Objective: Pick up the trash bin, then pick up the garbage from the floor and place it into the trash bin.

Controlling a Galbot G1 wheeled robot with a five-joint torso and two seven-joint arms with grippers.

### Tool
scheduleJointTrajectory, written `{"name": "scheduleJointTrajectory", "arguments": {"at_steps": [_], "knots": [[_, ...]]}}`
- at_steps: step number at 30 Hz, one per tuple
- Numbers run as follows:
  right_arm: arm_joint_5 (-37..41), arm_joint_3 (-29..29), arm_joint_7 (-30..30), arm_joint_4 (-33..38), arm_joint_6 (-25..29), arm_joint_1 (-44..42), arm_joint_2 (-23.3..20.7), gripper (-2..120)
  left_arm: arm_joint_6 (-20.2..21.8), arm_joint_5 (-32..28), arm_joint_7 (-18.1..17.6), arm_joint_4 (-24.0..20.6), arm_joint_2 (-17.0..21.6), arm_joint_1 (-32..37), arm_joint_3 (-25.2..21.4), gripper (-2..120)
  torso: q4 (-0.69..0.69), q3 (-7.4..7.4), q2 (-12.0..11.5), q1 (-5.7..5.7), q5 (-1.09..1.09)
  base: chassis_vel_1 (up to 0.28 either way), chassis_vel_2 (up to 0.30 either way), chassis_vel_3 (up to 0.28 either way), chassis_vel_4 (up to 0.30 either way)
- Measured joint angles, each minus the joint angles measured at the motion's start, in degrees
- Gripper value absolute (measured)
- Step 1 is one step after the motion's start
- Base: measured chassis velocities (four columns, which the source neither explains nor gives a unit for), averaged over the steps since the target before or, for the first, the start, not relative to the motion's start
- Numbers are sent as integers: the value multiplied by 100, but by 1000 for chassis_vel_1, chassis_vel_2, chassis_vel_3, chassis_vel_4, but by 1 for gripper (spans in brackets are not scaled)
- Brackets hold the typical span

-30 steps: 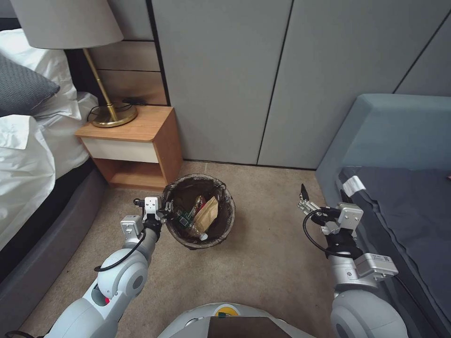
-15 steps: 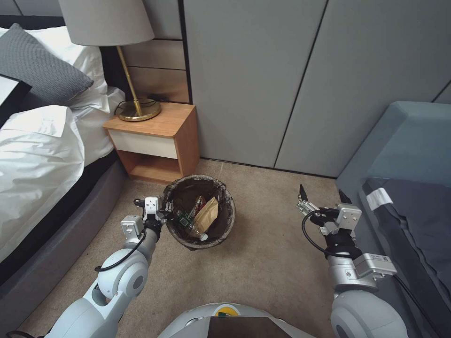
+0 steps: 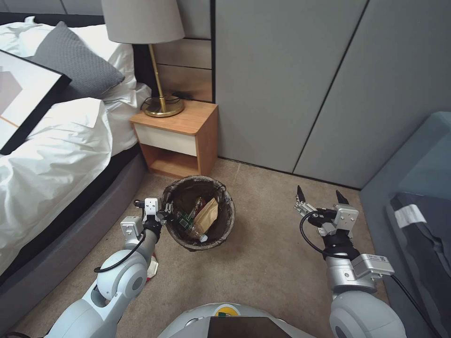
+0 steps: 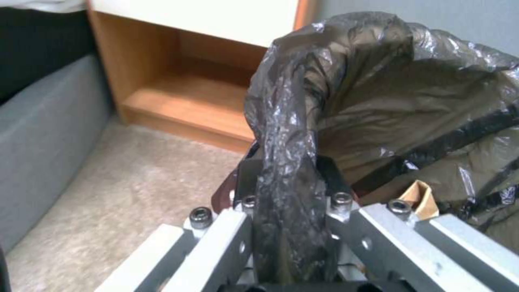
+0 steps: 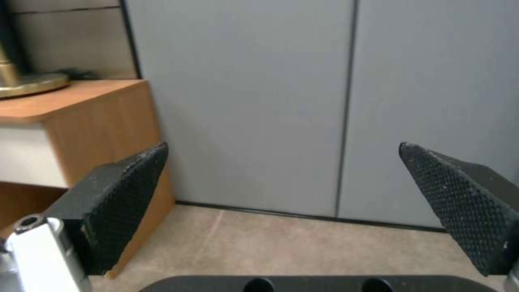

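The trash bin (image 3: 230,206), lined with a dark bag, hangs just in front of me, held by its rim. My left gripper (image 3: 165,213) is shut on that rim; in the left wrist view the bag's fold (image 4: 286,121) runs between the fingers of the left gripper (image 4: 286,211). Garbage lies inside: a brown paper bag (image 3: 207,213) and a green-labelled bottle (image 3: 188,221). A red-and-white scrap (image 3: 152,270) lies on the carpet under my left forearm. My right gripper (image 3: 320,197) is open and holds nothing, over bare carpet to the bin's right, its fingers (image 5: 124,190) wide apart.
A wooden nightstand (image 3: 181,136) with a brass lamp (image 3: 162,105) stands behind the bin. The bed (image 3: 61,155), with a framed picture (image 3: 23,98) on it, runs along the left. A blue-grey sofa (image 3: 413,188) is at the right. Grey wall panels (image 3: 291,84) close the back.
The whole picture has slid to the right, so the camera has turned left. Bin and both arms keep their places in the view. The scrap by my left arm has come into sight.
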Motion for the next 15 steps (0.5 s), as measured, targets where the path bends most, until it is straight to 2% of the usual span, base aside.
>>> {"name": "scheduleJointTrajectory", "arguments": {"at_steps": [15], "knots": [[-19,-67,-30,0,-5,-4,20,100,-24,4,6,-9,-17,48,-89,5,0,0,0,0,0,87,78,76,89]]}}
